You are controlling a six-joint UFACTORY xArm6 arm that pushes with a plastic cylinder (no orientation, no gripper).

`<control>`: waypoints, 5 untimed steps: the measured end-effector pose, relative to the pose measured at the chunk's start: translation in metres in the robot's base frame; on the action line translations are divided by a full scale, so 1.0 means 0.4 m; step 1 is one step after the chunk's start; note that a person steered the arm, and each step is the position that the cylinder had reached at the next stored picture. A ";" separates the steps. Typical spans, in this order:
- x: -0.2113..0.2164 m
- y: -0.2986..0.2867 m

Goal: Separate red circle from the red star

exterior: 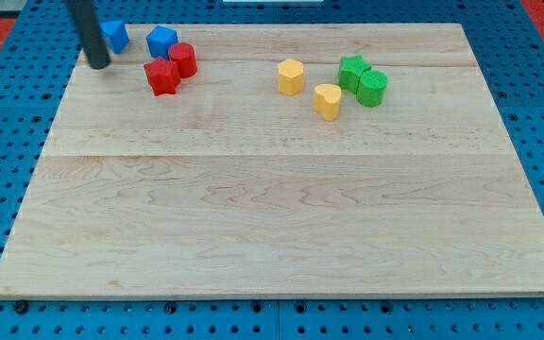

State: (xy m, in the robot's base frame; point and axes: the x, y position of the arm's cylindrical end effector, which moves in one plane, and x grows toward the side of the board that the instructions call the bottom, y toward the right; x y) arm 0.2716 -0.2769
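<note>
The red circle point(183, 59) stands near the view's top left, touching the red star point(162, 76), which lies just below and to its left. My tip point(98, 65) is on the board to the left of the red star, about a block's width or two away from it. It stands just below and left of a blue block point(114, 36). Nothing hides the two red blocks.
A second blue block point(161, 41) sits just above the red pair. A yellow hexagon-like block point(291, 76), a yellow heart point(327, 100), a green star point(352, 71) and a green circle point(372, 88) cluster at the top right. The wooden board point(272, 217) lies on blue pegboard.
</note>
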 end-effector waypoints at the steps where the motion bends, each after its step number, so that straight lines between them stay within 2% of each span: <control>1: -0.143 -0.055; 2: -0.172 0.174; 3: -0.027 0.323; 4: 0.108 0.385; 5: 0.072 0.420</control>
State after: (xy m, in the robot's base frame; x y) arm 0.3004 -0.1090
